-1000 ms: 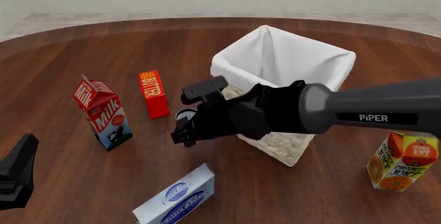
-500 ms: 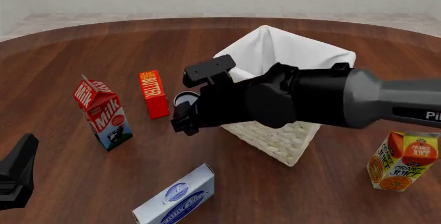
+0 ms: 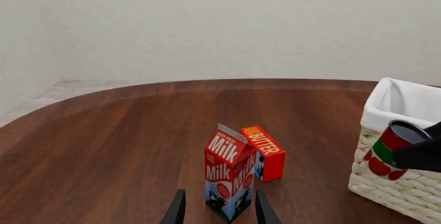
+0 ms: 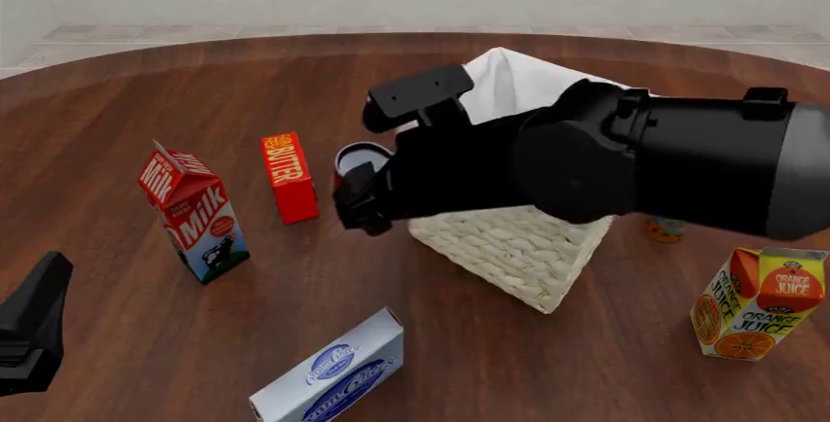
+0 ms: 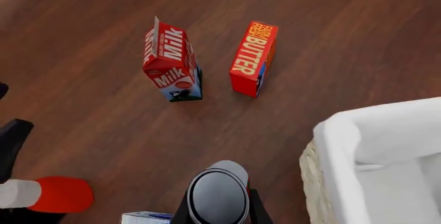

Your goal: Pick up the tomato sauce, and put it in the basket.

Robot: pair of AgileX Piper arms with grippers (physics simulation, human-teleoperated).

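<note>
Gripping the tomato sauce [image 5: 218,195] between clenched fingers, right claw [image 5: 218,203] beside the basket [image 4: 512,247].

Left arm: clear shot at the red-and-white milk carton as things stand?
Probably yes. The left gripper is open with the red-and-white milk carton standing upright straight ahead, nothing between. The red butter box stands close behind it.
</note>
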